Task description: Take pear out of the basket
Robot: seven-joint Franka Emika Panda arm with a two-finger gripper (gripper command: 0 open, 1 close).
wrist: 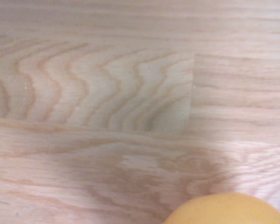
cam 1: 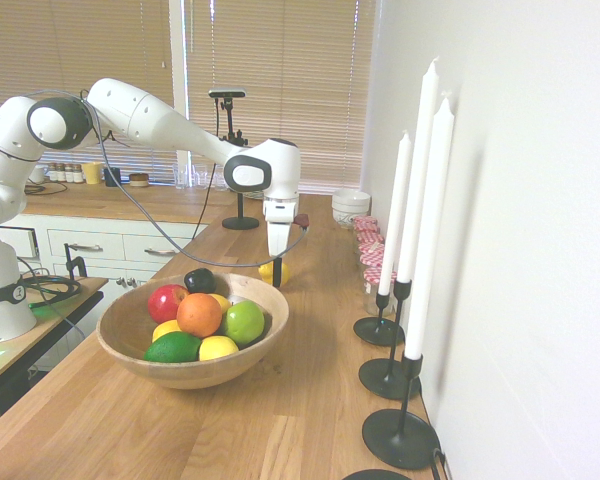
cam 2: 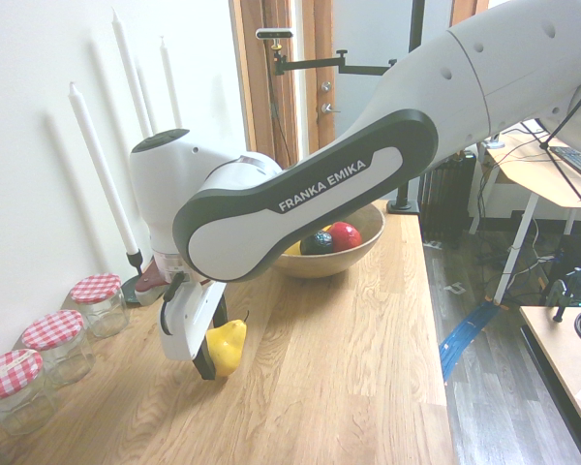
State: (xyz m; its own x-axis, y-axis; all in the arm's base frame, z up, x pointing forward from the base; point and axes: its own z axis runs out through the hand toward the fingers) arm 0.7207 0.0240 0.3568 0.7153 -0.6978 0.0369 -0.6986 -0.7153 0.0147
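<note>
My gripper is shut on the yellow pear, holding it right at the wooden countertop beyond the basket. From the first exterior view the pear peeks out beside the gripper just behind the basket's far rim. A curve of the pear shows at the edge of the wrist view over bare wood grain. The light wooden basket holds several other fruits: an orange, red and green apples, lemons, an avocado.
Three tall white candles in black holders line the wall. Glass jars with red checked lids stand on the counter near the gripper. Stacked white bowls sit at the counter's far end.
</note>
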